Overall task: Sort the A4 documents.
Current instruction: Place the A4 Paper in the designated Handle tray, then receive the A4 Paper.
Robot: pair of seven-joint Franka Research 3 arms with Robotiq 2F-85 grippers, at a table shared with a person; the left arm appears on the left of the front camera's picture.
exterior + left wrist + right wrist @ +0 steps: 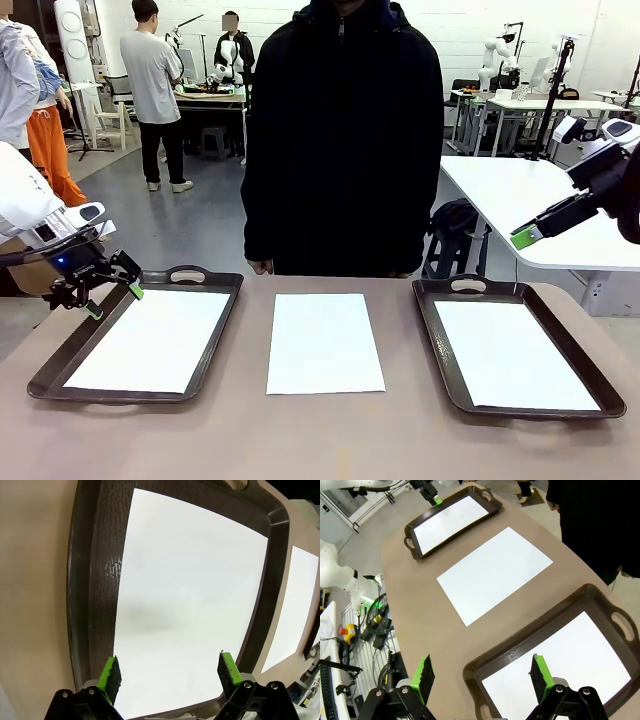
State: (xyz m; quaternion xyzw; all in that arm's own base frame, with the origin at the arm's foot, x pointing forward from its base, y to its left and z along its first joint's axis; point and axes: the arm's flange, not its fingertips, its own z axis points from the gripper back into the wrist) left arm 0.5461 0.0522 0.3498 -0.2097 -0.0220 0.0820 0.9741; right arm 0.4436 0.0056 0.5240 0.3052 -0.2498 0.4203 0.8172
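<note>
One sheet [324,342], brown table [330,440], grey floor [200,230]

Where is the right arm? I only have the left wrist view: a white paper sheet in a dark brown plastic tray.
Observer: The right gripper hangs open and empty, raised over the brown table's right side.
Operator: What's on that side?
Observer: A second dark brown handled tray holding one flat white paper sheet.
Operator: And the person?
Observer: The person stands at the far side, behind the loose white paper sheet in the middle.
</note>
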